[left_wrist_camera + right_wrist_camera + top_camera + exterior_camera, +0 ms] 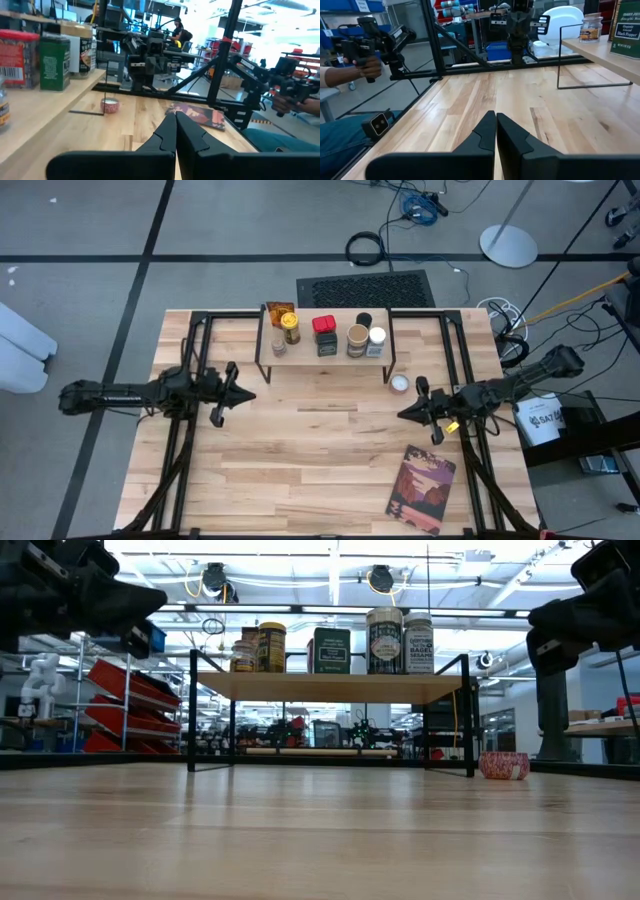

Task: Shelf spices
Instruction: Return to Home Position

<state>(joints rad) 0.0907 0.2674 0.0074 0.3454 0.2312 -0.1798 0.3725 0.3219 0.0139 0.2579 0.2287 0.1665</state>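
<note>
Spices (323, 326) stand in a loose row on top of the shelf (304, 340), a low narrow rack with a pale wooden plank top and thin black metal legs. At one end are an orange-labelled tin (279, 313) and a yellow-topped jar (290, 328). A red-topped tin (323, 325) stands mid-plank, and a tan-topped jar (358, 337) and a white-topped jar (377, 337) are at the other end.

The shelf stands at the far edge of the pale wood-plank table (320, 450). A small round pink-sided tin (400, 384) sits on the planks just beside the shelf's leg at the white-topped end. A flat reddish-purple picture-covered book (422, 490) lies well apart from the shelf, near the table's front edge on the right arm's side.

The left gripper (248, 394) hangs over the boards in front of the shelf's orange-tin end, its fingers (167, 132) clenched together on nothing. The right gripper (402, 414) points toward it from the opposite side, near the pink-sided tin, its fingers pressed tight with nothing between them.

Beyond the shelf a black ribbed mat (365, 288) lies on the grey floor (80, 280), which is crossed by dark lines and loose cables (365, 248). The room behind holds red bins (120, 690) on racks under bright ceiling lights. A person's hand (362, 65) grips a dark handle off the table.
</note>
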